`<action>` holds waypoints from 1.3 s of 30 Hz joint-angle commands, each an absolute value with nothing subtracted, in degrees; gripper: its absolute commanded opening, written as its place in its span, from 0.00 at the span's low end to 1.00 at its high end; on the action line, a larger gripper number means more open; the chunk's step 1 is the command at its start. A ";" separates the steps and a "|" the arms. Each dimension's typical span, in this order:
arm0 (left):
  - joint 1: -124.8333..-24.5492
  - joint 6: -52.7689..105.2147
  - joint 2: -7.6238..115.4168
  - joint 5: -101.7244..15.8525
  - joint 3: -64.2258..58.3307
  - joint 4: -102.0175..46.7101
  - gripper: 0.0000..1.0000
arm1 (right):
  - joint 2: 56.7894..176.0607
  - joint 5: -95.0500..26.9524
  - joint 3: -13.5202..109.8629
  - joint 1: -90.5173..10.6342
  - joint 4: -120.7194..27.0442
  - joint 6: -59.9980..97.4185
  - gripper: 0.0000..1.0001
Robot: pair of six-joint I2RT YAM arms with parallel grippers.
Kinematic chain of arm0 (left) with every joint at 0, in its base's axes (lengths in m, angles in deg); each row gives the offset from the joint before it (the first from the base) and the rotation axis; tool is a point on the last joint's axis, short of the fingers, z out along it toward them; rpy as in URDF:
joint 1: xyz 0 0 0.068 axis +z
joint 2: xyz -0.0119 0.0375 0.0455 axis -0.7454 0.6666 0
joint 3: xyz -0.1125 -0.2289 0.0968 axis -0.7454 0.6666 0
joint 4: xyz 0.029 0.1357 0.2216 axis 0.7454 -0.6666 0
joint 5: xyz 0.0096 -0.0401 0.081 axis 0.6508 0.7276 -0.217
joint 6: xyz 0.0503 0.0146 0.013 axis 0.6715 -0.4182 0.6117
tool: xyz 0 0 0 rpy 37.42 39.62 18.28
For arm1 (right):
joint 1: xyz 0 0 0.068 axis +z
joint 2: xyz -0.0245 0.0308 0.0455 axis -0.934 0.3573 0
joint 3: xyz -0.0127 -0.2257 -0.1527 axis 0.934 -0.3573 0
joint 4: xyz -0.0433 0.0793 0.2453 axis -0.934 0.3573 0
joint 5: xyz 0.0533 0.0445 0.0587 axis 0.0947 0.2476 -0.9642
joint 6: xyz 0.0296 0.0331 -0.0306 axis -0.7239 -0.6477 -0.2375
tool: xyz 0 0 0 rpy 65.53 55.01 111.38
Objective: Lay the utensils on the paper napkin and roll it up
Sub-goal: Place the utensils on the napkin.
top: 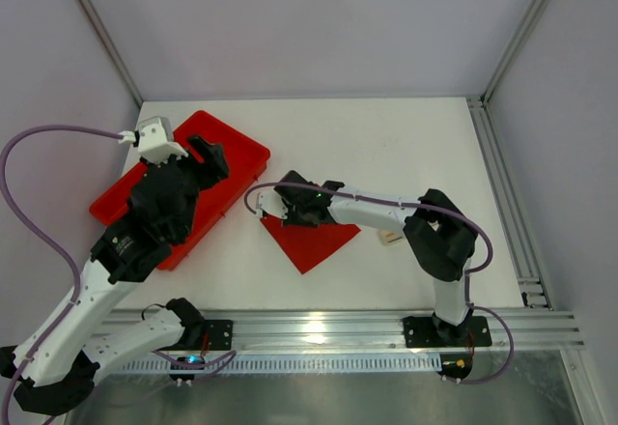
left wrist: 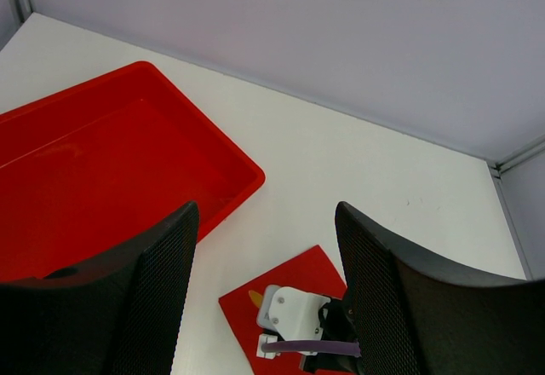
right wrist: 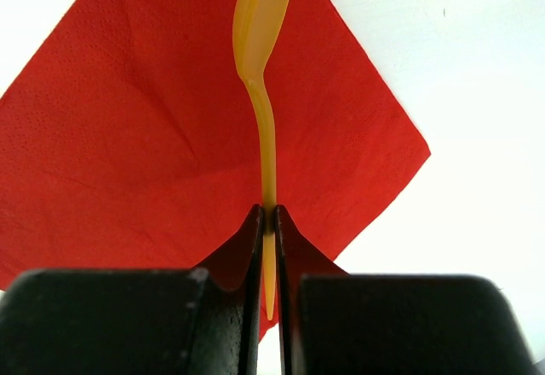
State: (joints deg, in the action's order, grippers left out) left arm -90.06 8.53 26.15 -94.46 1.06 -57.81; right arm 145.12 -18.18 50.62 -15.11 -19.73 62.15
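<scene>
I am in the first step, getting the utensils onto the napkin; the rolling has not begun. My right tool (right wrist: pixel 268 215) is clamped tight on the handle of a yellow plastic spoon (right wrist: pixel 265 136), gripping it near the end, and the spoon runs forward out over the red napkin (right wrist: pixel 128 136). The bowl is near the far corner. I cannot tell from the wrist view whether the spoon already rests on the paper or hangs just above it.

The napkin lies flat on the white bench (left wrist: pixel 383 179), set as a diamond, just beside the red tray (left wrist: pixel 102 162).

My left tool (left wrist: pixel 266 213) stands with its fingers well apart and holds nothing; it hangs above the near end of the tray, which looks bare where I can see it.

As I judge it, the next move is to lower the spoon until it lies on the paper and then let go without dragging the thin sheet. A small pale piece (top: pixel 389 237) lies on the bench by my right arm, perhaps another utensil to fetch.
</scene>
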 commanded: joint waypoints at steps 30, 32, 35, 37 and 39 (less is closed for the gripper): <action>-90.12 11.26 25.60 -95.85 0.84 -53.84 0.68 | 149.69 -13.58 53.31 -14.22 -26.69 65.95 0.04; -90.12 11.26 25.69 -95.85 0.93 -53.75 0.68 | 149.86 -13.75 53.31 -14.22 -26.87 66.04 0.04; -90.12 11.35 25.60 -95.93 0.93 -54.02 0.68 | 150.13 -14.10 53.31 -14.22 -27.30 66.04 0.04; -90.12 11.43 25.43 -96.28 0.93 -54.10 0.68 | 150.22 -14.19 53.31 -14.22 -27.22 65.95 0.04; -90.12 11.52 25.16 -96.28 1.02 -54.19 0.68 | 150.22 -14.19 53.22 -14.31 -27.22 65.78 0.04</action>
